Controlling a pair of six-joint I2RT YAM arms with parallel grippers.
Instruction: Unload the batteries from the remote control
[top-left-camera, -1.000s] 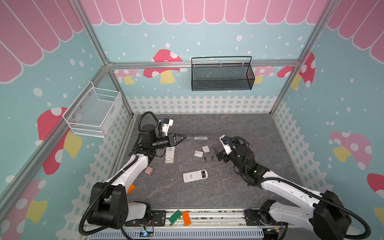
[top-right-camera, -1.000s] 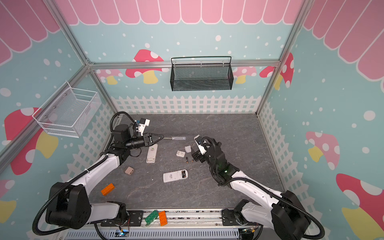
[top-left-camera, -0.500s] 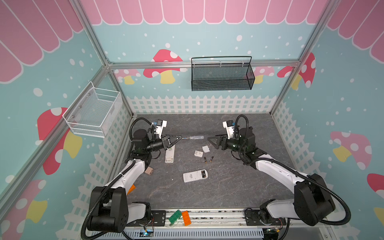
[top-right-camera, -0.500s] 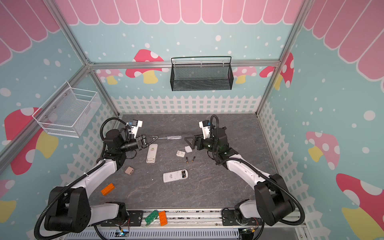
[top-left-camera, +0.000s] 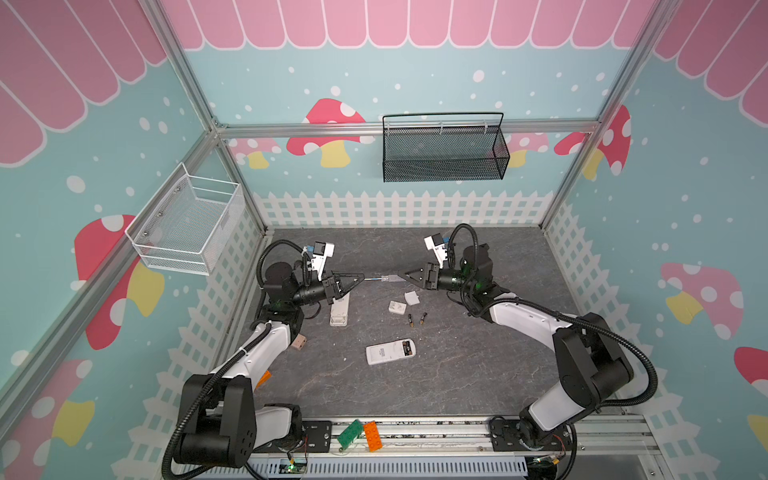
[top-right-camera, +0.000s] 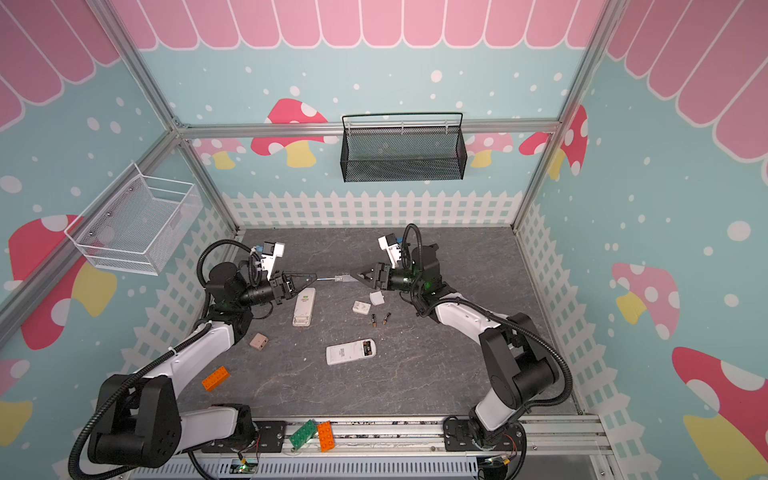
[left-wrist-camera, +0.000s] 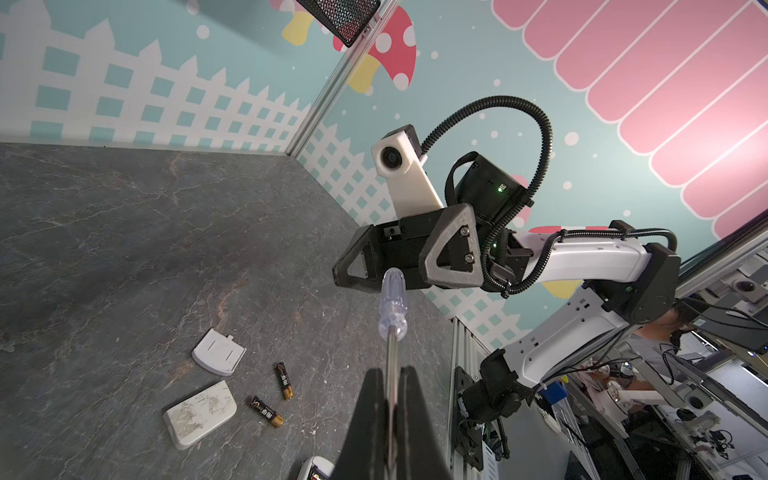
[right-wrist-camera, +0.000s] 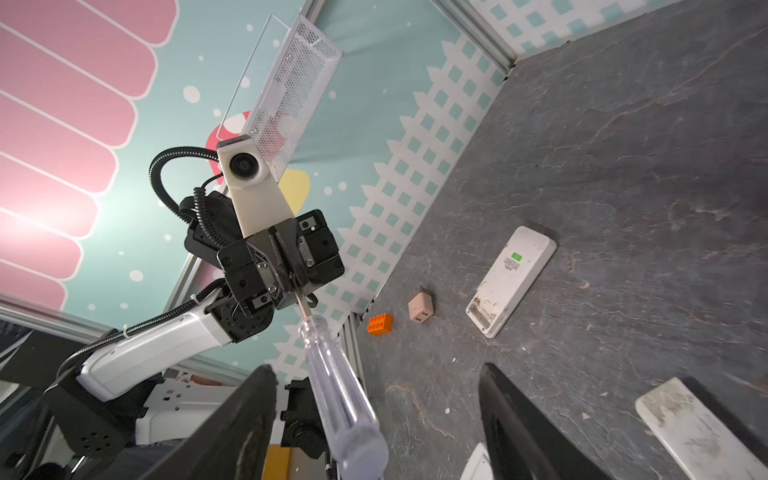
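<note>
Hand-over of the screwdriver (left-wrist-camera: 392, 309) above the bench (top-left-camera: 478, 365), an intermediate step in unloading the batteries. The left tool (top-left-camera: 358, 280) is clamped narrow on the bare metal shaft and holds the screwdriver level in mid-air. The right tool (right-wrist-camera: 376, 370) faces it with its jaws wide, one on either side of the clear handle and neither touching it (the right wrist view shows a gap on both sides). Two loose batteries (top-left-camera: 417, 319) lie side by side on the bench just beside two white battery covers (top-left-camera: 404, 302). The remaining batteries (top-left-camera: 405, 348) sit in the open compartment of the front remote control (top-left-camera: 384, 353). The rear remote control (top-left-camera: 338, 309), below the left tool, lies back-up, and its open compartment looks empty. The task therefore appears about half done. The next move calls for the right tool to close squarely on the handle before the left lets go of the shaft. The blade could then be carried to the front remote to pry out the seated cells.
</note>
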